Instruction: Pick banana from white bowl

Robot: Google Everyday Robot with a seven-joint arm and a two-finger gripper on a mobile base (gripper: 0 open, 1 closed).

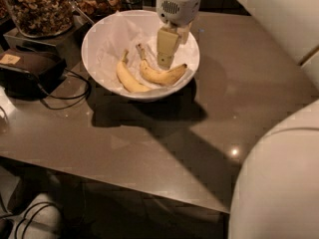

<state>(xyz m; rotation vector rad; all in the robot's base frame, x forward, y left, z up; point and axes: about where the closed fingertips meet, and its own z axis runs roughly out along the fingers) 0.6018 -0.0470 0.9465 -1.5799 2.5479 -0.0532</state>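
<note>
The white bowl (99,44) lined with crinkled paper stands at the back of the table. Two bananas lie in it. The speckled banana (162,75) is on the right, with its dark blunt end toward the bowl's right rim and its thin stem pointing back. A paler banana (128,79) lies to its left. My gripper (166,54) hangs down inside the bowl, just above the middle of the speckled banana, and holds nothing that I can see.
Glass jars of nuts (37,6) stand at the back left, behind the bowl. A dark box with cables (30,71) lies left of the bowl. My white arm (279,173) fills the lower right. The table's front edge (124,185) runs across below.
</note>
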